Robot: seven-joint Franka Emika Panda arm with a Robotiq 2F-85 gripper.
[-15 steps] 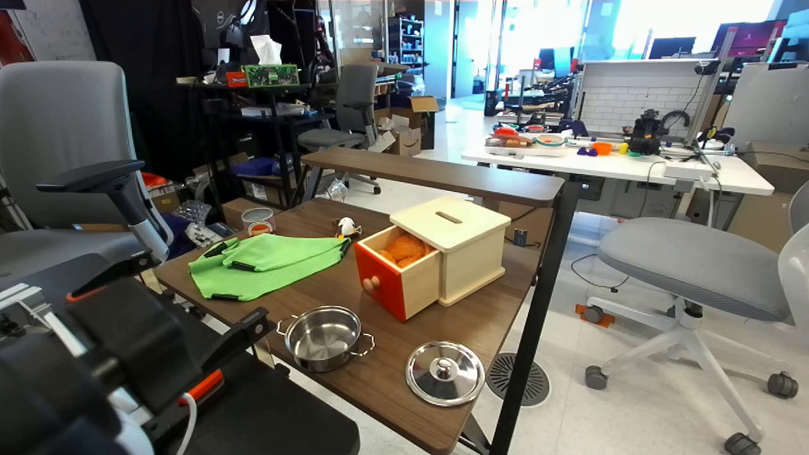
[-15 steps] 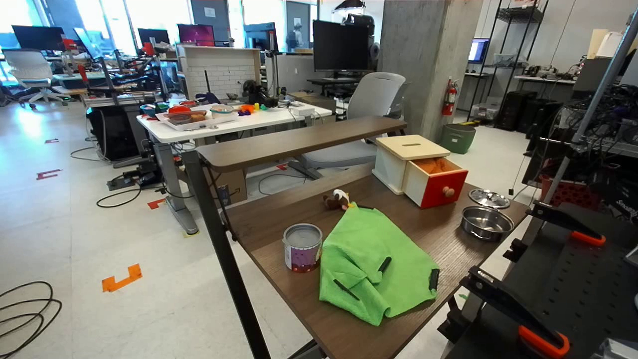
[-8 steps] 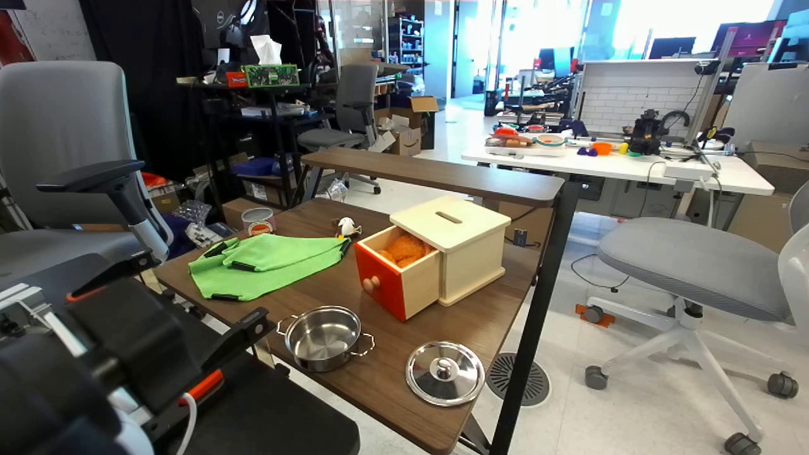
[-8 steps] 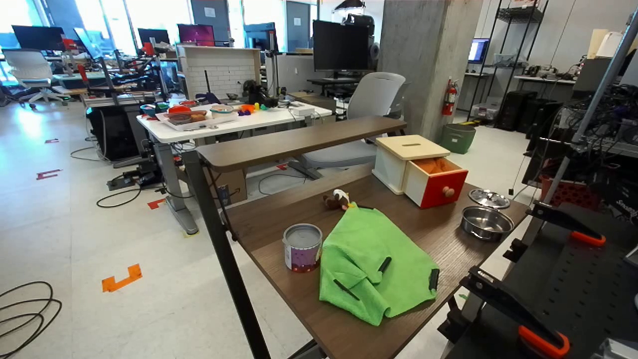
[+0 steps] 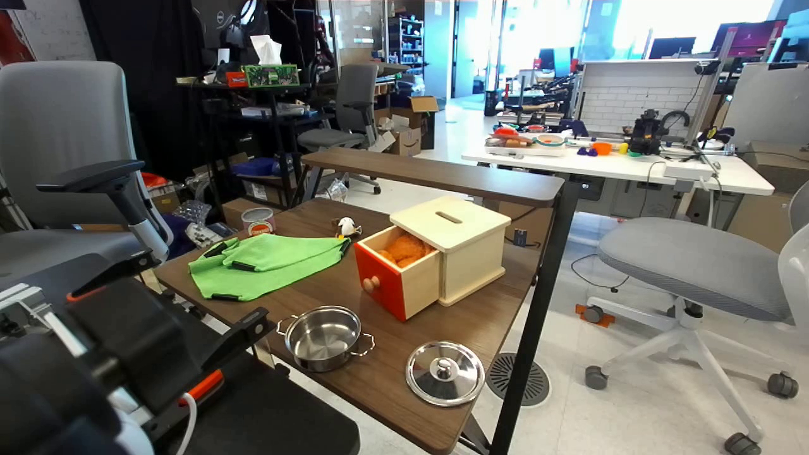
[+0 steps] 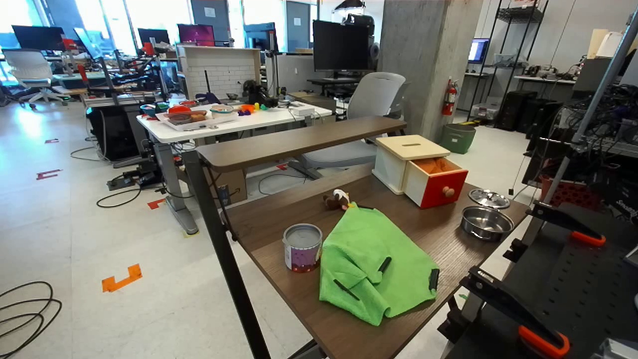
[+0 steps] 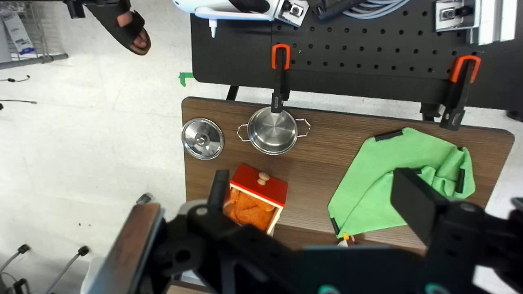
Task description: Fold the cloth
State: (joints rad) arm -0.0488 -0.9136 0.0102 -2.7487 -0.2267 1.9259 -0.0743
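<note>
The lime-green cloth (image 5: 303, 249) lies on the brown table, partly turned over on itself, with creases and black strips along its edges. It also shows in an exterior view (image 6: 369, 234), where its bunched part lies near the grey-lidded can. In the wrist view the cloth (image 7: 376, 171) lies at the right, partly hidden behind a finger. My gripper (image 7: 314, 181) is wide open and empty, with its fingers far apart high above the table. It does not touch the cloth. The gripper's fingers do not show in the exterior views.
The wooden box (image 5: 474, 259) has its red drawer open with orange fabric inside. A steel pot (image 5: 323, 338) and its lid (image 5: 445, 373) stand near it. A can (image 6: 302, 247) and a small toy (image 6: 336, 199) are beside the cloth. A raised shelf (image 6: 304, 142) spans the table's far side.
</note>
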